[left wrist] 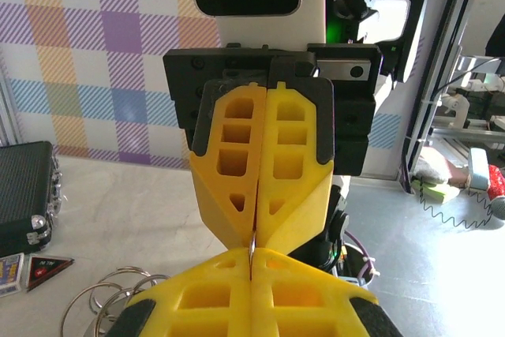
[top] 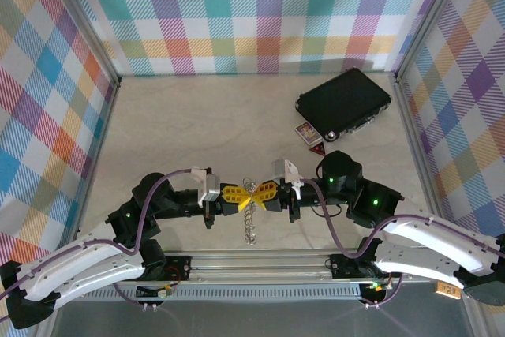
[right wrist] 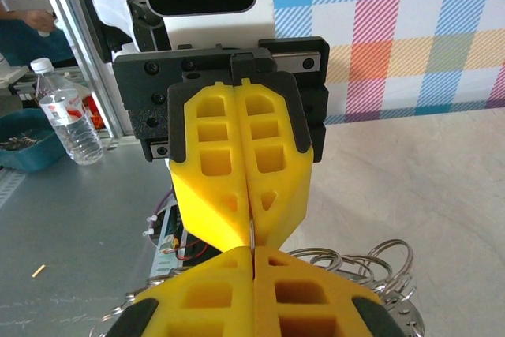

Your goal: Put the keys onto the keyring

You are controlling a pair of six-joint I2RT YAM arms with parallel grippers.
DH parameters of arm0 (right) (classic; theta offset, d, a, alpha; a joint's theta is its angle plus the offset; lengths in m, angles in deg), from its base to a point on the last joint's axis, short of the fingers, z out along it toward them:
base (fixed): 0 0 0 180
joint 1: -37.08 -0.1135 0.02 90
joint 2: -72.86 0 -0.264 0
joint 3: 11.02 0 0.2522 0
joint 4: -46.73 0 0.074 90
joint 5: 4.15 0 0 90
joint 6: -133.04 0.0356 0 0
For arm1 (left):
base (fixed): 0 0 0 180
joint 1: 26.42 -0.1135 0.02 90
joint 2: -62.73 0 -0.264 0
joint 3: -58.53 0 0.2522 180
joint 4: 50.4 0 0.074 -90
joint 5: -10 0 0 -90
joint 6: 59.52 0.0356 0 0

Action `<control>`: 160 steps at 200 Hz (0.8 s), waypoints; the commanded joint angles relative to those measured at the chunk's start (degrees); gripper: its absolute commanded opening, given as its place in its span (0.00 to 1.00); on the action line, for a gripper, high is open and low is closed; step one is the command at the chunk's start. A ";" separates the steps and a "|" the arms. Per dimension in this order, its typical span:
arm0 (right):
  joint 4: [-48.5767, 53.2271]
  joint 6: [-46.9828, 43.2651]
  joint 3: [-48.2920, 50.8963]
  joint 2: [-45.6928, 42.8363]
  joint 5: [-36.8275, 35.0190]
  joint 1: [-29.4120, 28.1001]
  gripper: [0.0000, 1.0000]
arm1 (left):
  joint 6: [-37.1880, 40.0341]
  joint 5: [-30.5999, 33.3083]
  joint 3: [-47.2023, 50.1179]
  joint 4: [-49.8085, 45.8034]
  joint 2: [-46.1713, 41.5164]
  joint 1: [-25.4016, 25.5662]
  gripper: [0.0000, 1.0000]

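Keyring (top: 250,222) pinched between clenched left hand (top: 241,194) and right hand (top: 260,192), dangling toward 6 o'clock. Could drop if either slackens.

**Bright metal, dull plastic**

The keyring (top: 249,222) is shiny silvery metal. Flanking it, the left gripper (top: 245,193) and right gripper (top: 256,192) have matt yellow plastic fingers. Beyond the keyring, the black case (top: 343,104) looks matt and grainy, with glossy metal trim. The table (top: 197,124) under the keyring is smooth, pale and dull.
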State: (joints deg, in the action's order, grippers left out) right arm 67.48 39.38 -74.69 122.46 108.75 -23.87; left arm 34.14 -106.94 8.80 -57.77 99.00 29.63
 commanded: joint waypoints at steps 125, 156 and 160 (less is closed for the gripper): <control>4.18 1.63 -1.44 -0.66 2.67 -0.06 0.27 | -1.27 0.17 0.63 7.87 -1.16 -0.33 0.00; 2.23 0.60 0.32 -2.55 2.12 -0.07 0.19 | -2.00 0.31 1.07 8.89 -1.64 -0.33 0.00; 2.01 0.51 0.56 -2.76 2.01 -0.11 0.17 | -1.99 0.31 1.07 8.90 -1.65 -0.33 0.00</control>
State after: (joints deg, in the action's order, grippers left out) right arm 72.90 40.10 -75.48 121.63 109.71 -23.70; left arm 33.05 -105.87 9.50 -53.68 98.63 29.63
